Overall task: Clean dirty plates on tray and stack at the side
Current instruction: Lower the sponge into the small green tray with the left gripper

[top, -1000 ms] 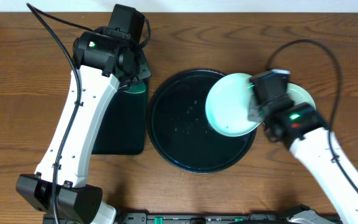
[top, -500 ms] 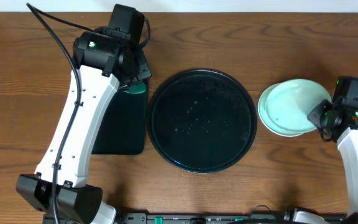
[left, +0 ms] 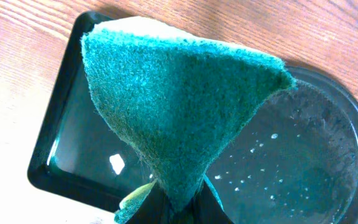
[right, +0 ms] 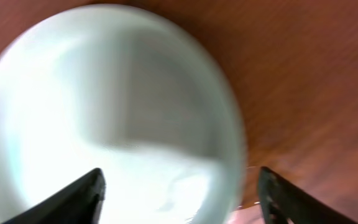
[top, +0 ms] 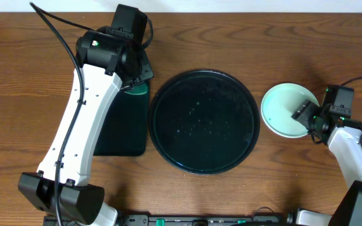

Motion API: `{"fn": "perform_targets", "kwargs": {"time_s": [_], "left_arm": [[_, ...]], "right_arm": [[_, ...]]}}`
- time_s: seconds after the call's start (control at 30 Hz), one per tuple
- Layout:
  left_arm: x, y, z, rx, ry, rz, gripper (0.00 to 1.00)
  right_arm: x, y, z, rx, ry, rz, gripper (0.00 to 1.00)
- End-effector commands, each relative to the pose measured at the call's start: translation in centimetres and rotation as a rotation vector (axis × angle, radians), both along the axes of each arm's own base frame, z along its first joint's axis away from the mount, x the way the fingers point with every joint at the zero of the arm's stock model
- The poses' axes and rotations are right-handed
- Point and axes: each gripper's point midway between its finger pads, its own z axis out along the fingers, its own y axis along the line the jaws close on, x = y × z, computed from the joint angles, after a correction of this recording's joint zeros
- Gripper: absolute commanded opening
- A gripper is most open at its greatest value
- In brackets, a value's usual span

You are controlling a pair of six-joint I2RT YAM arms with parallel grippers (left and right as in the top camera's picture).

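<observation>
Overhead, I see the plates [top: 283, 110] stacked on the wood just right of the tray [top: 204, 122], whose black floor is bare. My right gripper [top: 303, 113] sits at the stack's right rim, forearm low, pointing left. On the right wrist camera its jaws stand wide, holding nothing. The left gripper [left: 174, 208] pinches the green sponge [left: 179, 99] over the rectangular green tray [top: 121, 135], well apart from the stack. The right arm's nearer.
</observation>
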Motion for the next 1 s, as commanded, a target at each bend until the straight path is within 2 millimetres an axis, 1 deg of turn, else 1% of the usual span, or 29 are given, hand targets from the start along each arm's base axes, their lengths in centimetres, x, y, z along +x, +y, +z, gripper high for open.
{"fn": "perform_targets", "kwargs": {"time_s": [0.0,0.07,0.1,0.13,0.17,0.23,0.33,0.43,0.5,0.67,0.8,0.97], "left_arm": [[-0.3,1.1,-0.6,0.033,0.034,-0.027,0.07],[-0.5,1.8,-0.9,0.043,0.055,-0.025,0.07],[-0.6,2.3,-1.1,0.046,0.064,-0.017,0.07],[-0.7,2.8,-1.3,0.05,0.073,-0.012,0.07],[-0.7,3.4,-1.6,0.055,0.081,-0.007,0.07],[-0.6,4.8,-2.4,0.057,0.095,0.028,0.07],[-0.4,6.6,-4.3,0.061,0.124,0.041,0.07],[-1.1,7.5,-7.0,0.054,0.182,0.051,0.07],[-1.9,8.0,-9.3,0.053,0.225,0.075,0.07],[-3.0,8.5,-14.3,0.043,0.261,0.138,0.07],[-3.8,8.6,-17.3,0.051,0.272,0.111,0.07],[-4.5,8.6,-20.2,0.078,0.268,-0.012,0.07]], "right_arm": [[2.3,2.9,3.7,0.043,-0.074,0.133,0.91],[2.8,3.6,6.0,0.026,-0.078,0.165,0.93],[3.1,4.0,7.1,0.016,-0.081,0.188,0.95],[3.4,4.4,8.2,0.007,-0.084,0.215,0.99],[3.6,4.8,9.2,0.0,-0.087,0.24,0.99],[4.0,5.9,10.8,-0.016,-0.096,0.296,0.99],[4.2,7.2,12.1,-0.03,-0.103,0.36,0.99],[4.0,8.4,12.1,-0.033,-0.095,0.402,0.99],[3.8,8.9,11.9,-0.029,-0.082,0.416,0.99],[3.6,9.3,11.8,-0.032,-0.075,0.435,0.99],[3.5,9.3,11.7,-0.031,-0.07,0.435,0.99],[3.4,9.6,11.7,-0.03,-0.065,0.445,0.99]]}}
